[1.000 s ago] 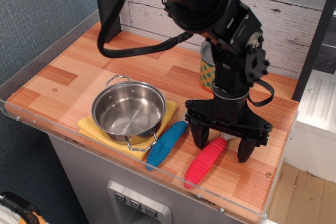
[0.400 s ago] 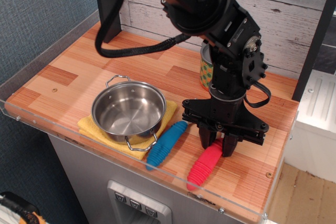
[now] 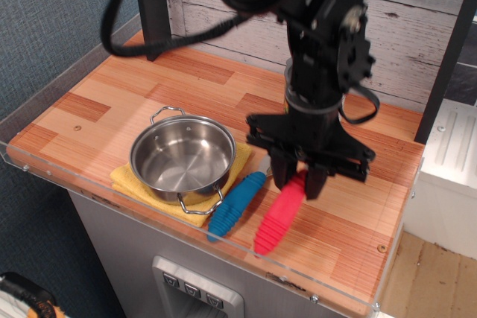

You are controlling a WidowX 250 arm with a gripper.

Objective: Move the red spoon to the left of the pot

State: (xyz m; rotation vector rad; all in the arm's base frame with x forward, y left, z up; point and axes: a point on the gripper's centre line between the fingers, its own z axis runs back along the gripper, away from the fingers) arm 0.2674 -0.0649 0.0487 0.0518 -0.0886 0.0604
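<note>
The red spoon (image 3: pixel 279 217) shows only its thick ribbed red handle; its metal bowl is hidden behind the gripper. My gripper (image 3: pixel 299 184) is shut on the upper end of that handle and holds it tilted, lifted a little off the wooden counter, its lower end near the front edge. The pot (image 3: pixel 182 158) is a small shiny steel pot with two wire loop handles, standing on a yellow cloth (image 3: pixel 138 184) to the left of the gripper.
A blue ribbed handle of another utensil (image 3: pixel 237 204) lies between the pot and the red spoon. A patterned tin can (image 3: pixel 287 94) stands behind the arm, mostly hidden. A clear acrylic rim (image 3: pixel 89 188) lines the counter's front and left edges.
The gripper closed on the red spoon's handle, then rose and shifted slightly left, lifting the spoon off the counter.
</note>
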